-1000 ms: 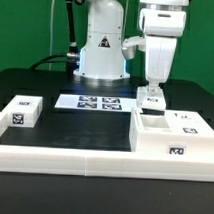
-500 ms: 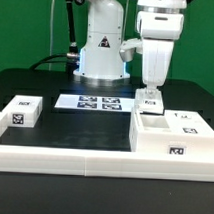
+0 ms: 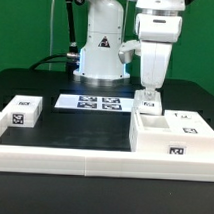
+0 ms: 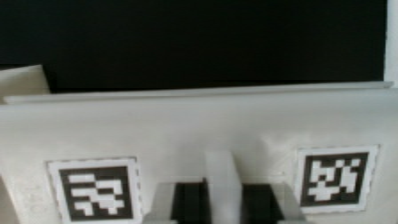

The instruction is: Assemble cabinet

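Note:
The cabinet (image 3: 170, 134) is the big white open-topped box with tags at the exterior view's right. My gripper (image 3: 150, 90) hangs straight down over its back left corner. It is shut on a small white tagged part (image 3: 150, 99), held just above the cabinet's rim. In the wrist view this part (image 4: 196, 125) fills most of the frame, with two tags on its face. A thin white rib stands between my dark fingers (image 4: 192, 203), and my gripper (image 4: 233, 200) is closed on it.
A small white tagged block (image 3: 25, 112) sits at the exterior view's left. The marker board (image 3: 95, 102) lies flat in front of the robot base. A long low white rail (image 3: 63, 154) runs across the black table, well back from its front edge.
The gripper and the held part have sunk slightly and shifted a little to the exterior view's left. Nothing else has moved.

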You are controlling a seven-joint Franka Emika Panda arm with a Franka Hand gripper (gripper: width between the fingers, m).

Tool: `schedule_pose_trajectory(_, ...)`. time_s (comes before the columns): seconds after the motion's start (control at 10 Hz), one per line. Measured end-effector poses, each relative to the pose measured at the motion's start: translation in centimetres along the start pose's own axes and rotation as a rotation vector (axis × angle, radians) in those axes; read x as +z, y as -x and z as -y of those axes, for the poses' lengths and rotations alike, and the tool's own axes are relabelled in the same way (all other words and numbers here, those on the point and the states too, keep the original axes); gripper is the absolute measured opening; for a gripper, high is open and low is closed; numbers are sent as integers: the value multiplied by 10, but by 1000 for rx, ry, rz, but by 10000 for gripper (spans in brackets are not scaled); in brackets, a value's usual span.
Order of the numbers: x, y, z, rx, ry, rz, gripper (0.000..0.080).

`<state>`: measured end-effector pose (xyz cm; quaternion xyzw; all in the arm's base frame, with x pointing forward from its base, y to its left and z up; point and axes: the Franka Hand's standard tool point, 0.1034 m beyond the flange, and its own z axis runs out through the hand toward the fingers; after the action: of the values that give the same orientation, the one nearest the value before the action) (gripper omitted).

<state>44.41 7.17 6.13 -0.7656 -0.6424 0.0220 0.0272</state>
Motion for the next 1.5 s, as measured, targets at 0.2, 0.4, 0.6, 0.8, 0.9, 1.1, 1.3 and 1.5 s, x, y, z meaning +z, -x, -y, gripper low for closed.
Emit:
schedule_pose_trajectory(0.2,0,0,-1,-1,0,-1,69)
schedule_pose_trajectory(0.4,0,-1,-3,-1,2,-2,69)
schedule_pose_trajectory(0.6,1,-4,-6,-1,1,-5,69)
schedule_pose_trajectory(0.8,3,-4,-7,-2,-8,-3,69)
schedule_pose_trajectory(0.9,3,-4,-6,-1,-8,-2,69)
schedule_pose_trajectory(1.1,3,-5,-6,15,-6,-4,69)
schedule_pose_trajectory(1.3,0,-1,-6,-5,-9,2,69)
schedule_pose_trajectory(1.5,-3,-1,-7,-1,-2,1,70)
